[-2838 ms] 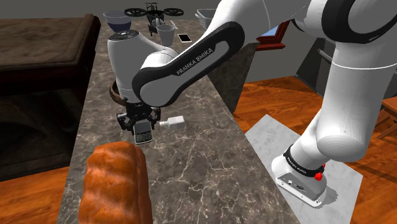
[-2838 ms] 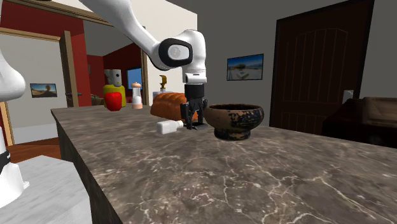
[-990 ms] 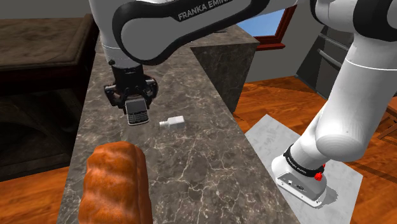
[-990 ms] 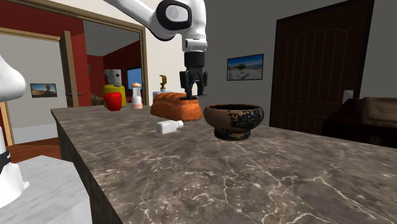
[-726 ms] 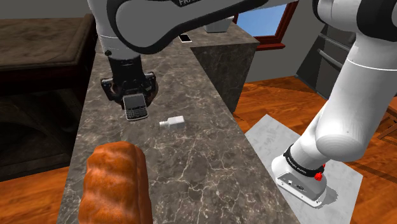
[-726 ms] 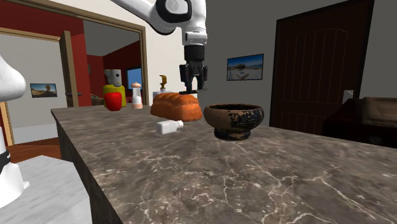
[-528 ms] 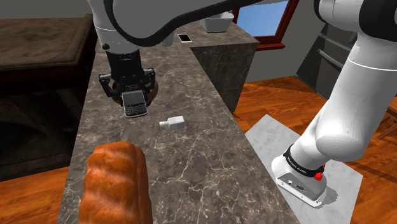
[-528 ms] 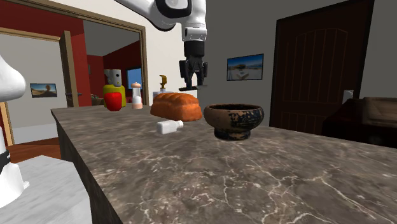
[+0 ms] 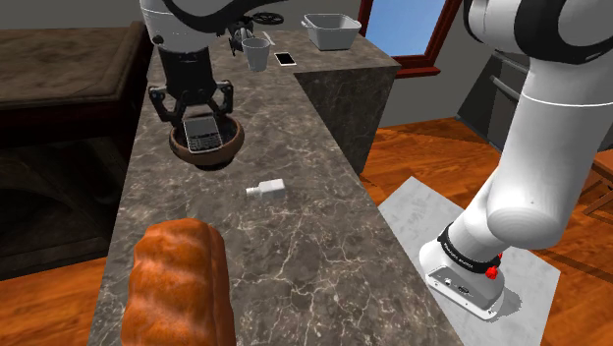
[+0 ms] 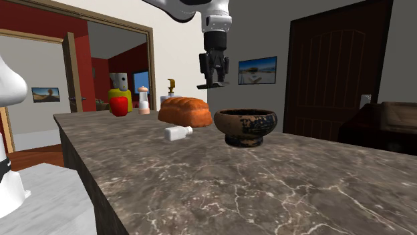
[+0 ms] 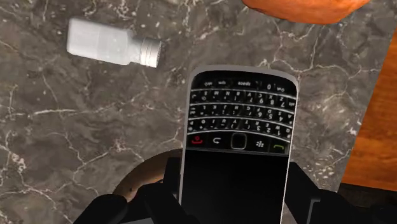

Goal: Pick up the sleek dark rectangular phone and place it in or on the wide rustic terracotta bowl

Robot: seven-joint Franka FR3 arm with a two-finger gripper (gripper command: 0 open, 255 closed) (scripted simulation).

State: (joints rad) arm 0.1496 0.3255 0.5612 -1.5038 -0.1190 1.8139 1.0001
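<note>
While the gripper (image 9: 203,118) hung at the shoulder view's upper left, it clasped the dark phone (image 9: 204,136), seen against the brown bowl (image 9: 208,158). The second exterior view put it above the counter, upper left of the bowl (image 10: 246,127). At the wrist, both fingers (image 11: 169,181) pressed the phone's sides.

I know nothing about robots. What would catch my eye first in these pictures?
The black hand hangs high over the marbled counter, clasping a keypad phone. A dark brown bowl stands on the counter just below and beside it. A big orange-brown loaf lies at the counter's near end in the shoulder view.
</note>
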